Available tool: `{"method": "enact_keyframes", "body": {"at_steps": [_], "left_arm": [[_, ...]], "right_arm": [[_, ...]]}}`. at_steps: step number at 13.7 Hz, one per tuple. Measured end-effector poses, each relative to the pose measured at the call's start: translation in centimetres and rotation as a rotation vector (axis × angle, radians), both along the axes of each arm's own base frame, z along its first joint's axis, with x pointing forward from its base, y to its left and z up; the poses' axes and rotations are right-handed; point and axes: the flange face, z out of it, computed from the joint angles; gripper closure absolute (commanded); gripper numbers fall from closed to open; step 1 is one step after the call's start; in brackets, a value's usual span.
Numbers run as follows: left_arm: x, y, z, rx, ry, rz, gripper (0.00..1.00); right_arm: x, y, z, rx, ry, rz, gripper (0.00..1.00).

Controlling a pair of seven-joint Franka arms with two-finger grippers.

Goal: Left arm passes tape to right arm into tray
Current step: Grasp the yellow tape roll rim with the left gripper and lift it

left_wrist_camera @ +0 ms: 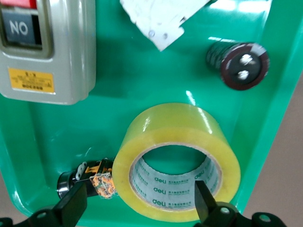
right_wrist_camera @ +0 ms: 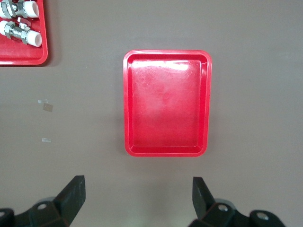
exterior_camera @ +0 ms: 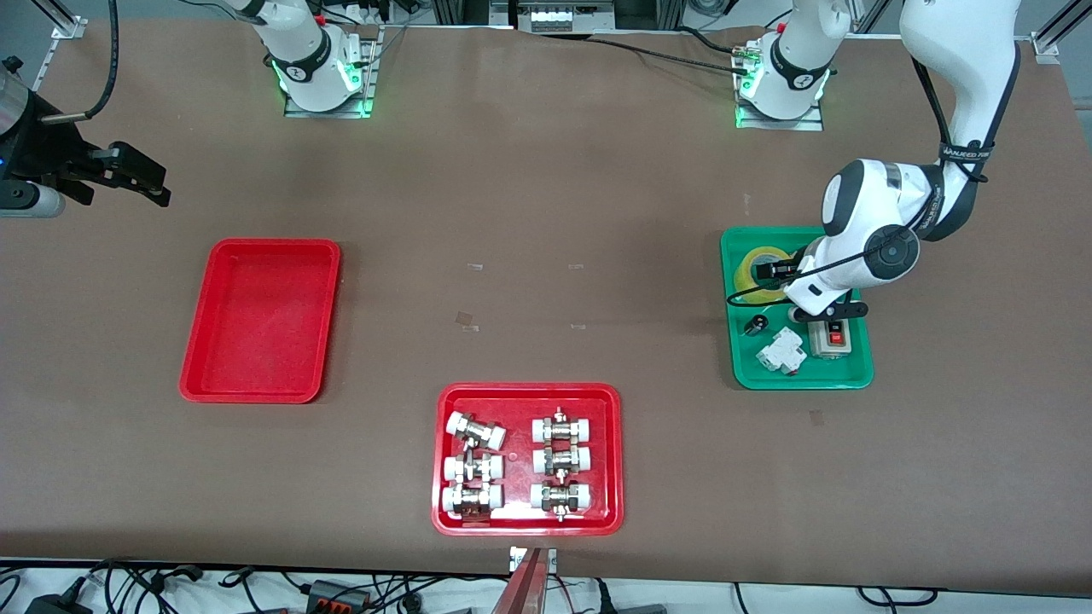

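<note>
- The left gripper (left_wrist_camera: 137,208) hangs low over the green tray (exterior_camera: 860,375), fingers spread wide; one finger (left_wrist_camera: 204,201) sits over the roll's core, the other outside it.
- The tape (exterior_camera: 762,269) lies flat in that tray's corner farthest from the front camera, beside a small black part (left_wrist_camera: 87,182).
- A grey switch box (left_wrist_camera: 47,52), a white breaker (exterior_camera: 781,351) and a black capacitor (left_wrist_camera: 242,65) share the tray.
- The right gripper (exterior_camera: 128,175) waits open, holding nothing, above the table at the right arm's end.
- The plain red tray (exterior_camera: 256,324) holds nothing; the fittings tray (exterior_camera: 527,459) lies nearest the camera.
</note>
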Motion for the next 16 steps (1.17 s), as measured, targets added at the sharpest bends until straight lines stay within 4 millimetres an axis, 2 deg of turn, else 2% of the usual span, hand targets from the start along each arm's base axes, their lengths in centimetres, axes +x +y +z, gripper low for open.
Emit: {"method": "enact_keyframes", "body": {"at_steps": [4,7,14,16], "left_arm": [[-0.6,0.7,-1.3,0.007,0.010,0.033,0.00],[-1.0,0.7,-2.2,0.007,0.008,0.036,0.31],[-1.0,0.9,-2.1,0.009,0.006,0.043,0.98],[-0.9,1.3,-2.0,0.009,0.002,0.050,0.99]], "right_arm": [[0.0,0.0,0.0,0.000,0.000,0.000,0.00],[0.0,0.0,0.0,0.000,0.000,0.000,0.00],[0.0,0.0,0.0,0.000,0.000,0.000,0.00],[0.0,0.0,0.0,0.000,0.000,0.000,0.00]]}}
